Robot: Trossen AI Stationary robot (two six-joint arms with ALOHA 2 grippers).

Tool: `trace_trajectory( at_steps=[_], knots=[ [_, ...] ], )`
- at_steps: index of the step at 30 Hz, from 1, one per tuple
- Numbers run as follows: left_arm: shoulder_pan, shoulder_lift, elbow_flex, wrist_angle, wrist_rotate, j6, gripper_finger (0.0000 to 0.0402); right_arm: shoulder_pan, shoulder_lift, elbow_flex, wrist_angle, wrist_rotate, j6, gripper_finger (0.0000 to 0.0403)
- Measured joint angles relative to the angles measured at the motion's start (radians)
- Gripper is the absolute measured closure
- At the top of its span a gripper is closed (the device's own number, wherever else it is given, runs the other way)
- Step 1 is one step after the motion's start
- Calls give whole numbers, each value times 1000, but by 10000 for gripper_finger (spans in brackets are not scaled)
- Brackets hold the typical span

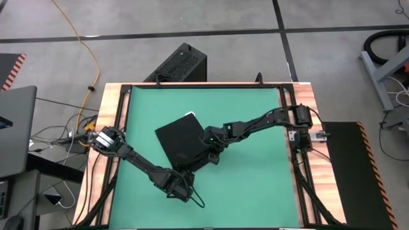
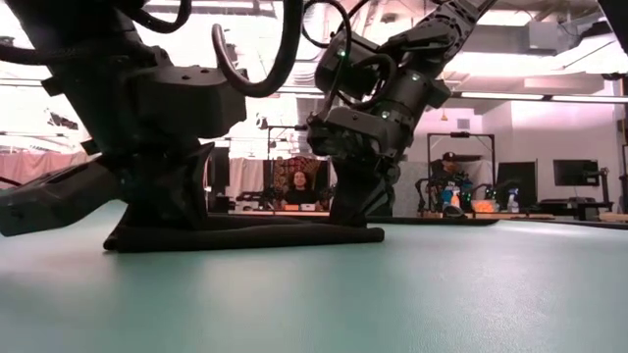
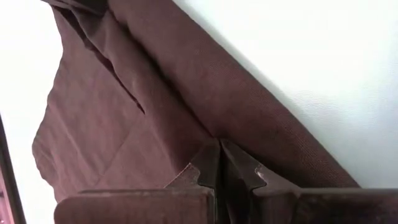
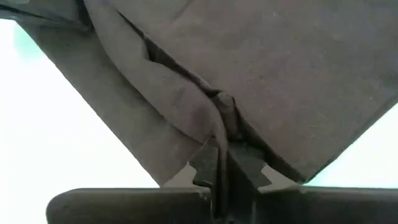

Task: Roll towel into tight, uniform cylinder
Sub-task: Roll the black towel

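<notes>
The black towel (image 1: 181,139) lies mostly flat on the green mat (image 1: 255,185), turned at an angle, with its small white tag (image 1: 189,114) at the far edge. My left gripper (image 1: 181,175) is shut on the towel at its near corner and also shows in the low view (image 2: 165,224). My right gripper (image 1: 213,153) is shut on the towel at its right corner and also shows in the low view (image 2: 355,214). In the low view the towel (image 2: 255,235) is a thin, flat strip between the two grippers. My left gripper pinches the towel cloth (image 3: 205,140) between its two fingers, close to a folded-over edge. The fingers point down at the mat. The cloth lies slack on the mat; whether it is one layer or several does not show. My right gripper pinches a bunched fold of the towel (image 4: 217,115) between its two fingers, near the corner. The fingers slant down from the table's right side. The towel lies on the mat, with a raised wrinkle (image 4: 155,74) running away from the hold.
A black ribbed box (image 1: 179,64) stands on the floor beyond the table's far edge. A black frame (image 1: 108,128) borders the mat. Bare mat lies to the right and near side. People sit in the room behind (image 2: 294,186).
</notes>
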Motion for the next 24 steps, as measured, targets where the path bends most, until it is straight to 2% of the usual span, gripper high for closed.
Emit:
trace_trajectory(
  at_steps=[9,15,19,22,24],
  knots=[
    [0,0,0,-4,5,3,401,-1,-108,-3,-65,54,-42,314],
    [0,0,0,-5,8,4,401,8,-210,-2,-136,101,-150,307],
    [3,0,0,-9,13,7,401,23,-255,-18,-134,138,-329,307],
    [3,0,0,-11,18,17,401,63,-285,-84,-44,53,-560,309],
    [3,0,0,-17,18,17,401,88,-291,-136,82,11,-607,314]
  ],
)
